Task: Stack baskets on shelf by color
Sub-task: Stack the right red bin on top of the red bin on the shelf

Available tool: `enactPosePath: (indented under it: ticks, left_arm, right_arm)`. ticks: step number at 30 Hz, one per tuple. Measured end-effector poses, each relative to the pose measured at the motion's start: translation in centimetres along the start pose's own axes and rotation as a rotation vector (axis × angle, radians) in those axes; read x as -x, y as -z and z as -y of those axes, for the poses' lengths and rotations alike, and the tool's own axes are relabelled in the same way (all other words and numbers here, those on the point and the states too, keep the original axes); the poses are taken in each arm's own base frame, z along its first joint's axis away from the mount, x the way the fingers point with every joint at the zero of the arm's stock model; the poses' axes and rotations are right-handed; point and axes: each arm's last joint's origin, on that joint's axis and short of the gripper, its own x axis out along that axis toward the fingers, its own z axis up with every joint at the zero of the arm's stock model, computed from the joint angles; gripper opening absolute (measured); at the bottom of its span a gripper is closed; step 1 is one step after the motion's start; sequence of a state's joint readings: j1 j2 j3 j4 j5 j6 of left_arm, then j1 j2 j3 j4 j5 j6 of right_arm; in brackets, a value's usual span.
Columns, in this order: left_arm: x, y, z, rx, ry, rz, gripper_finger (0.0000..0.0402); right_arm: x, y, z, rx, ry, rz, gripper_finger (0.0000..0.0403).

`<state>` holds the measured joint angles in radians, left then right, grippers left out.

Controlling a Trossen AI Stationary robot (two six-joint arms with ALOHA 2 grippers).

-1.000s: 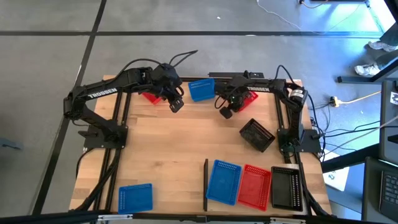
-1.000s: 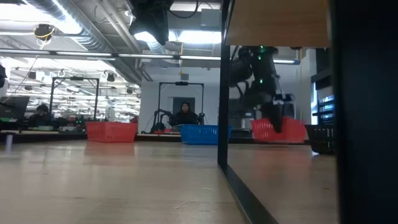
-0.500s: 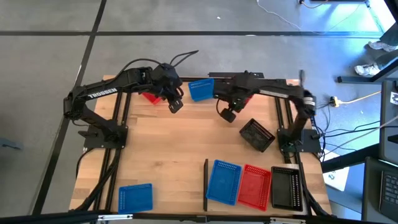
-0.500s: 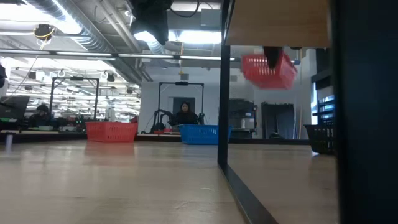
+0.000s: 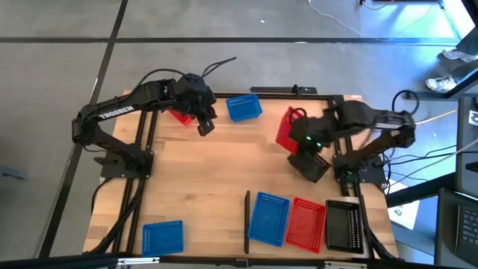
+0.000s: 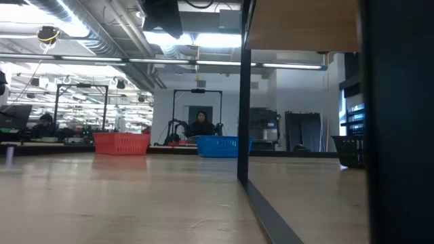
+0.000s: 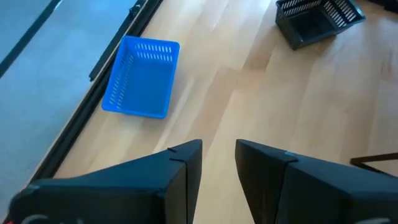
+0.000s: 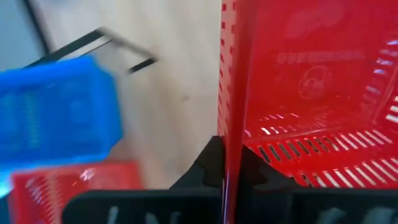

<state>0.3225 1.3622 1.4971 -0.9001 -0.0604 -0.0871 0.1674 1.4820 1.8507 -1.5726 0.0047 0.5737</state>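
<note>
As right pincer [image 8: 231, 163] grips red basket [image 8: 311, 93], aloft

The table [image 5: 216, 179] is pale butcher-block wood in lengthwise strips. Latticed baskets stand out in three colours: a red basket [image 5: 287, 128] pinched in the dark right pincer [image 5: 300, 139], a black basket [image 5: 309, 162], a blue basket [image 5: 243, 107] at the far edge, another red basket [image 5: 180, 116] by the black left pincer [image 5: 205, 125]. On the lighter shelf [image 5: 299, 250], blue [image 5: 268, 219], red [image 5: 305, 223] and black [image 5: 344, 224] sit side by side.
</note>
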Motion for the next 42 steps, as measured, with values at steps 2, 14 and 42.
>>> enactPosePath:
  ticks: [2,14,42]
  left_arm:
    - [-0.3,-0.1,0.1,-0.001,0.022,-0.001,0.0089]
    - [-0.1,-1.5,-0.3,0.103,0.135,0.132,0.0089]
    - [0.4,-1.3,1.1,-0.19,0.629,0.149,0.0089]
  right_arm:
    - [0.6,1.0,-0.8,0.03,-0.059,-0.016,0.0]
    - [3.5,7.8,-6.2,-0.023,-0.344,-0.176,0.0]
    - [2.2,11.2,-12.7,-0.153,-0.399,-0.098,0.0]
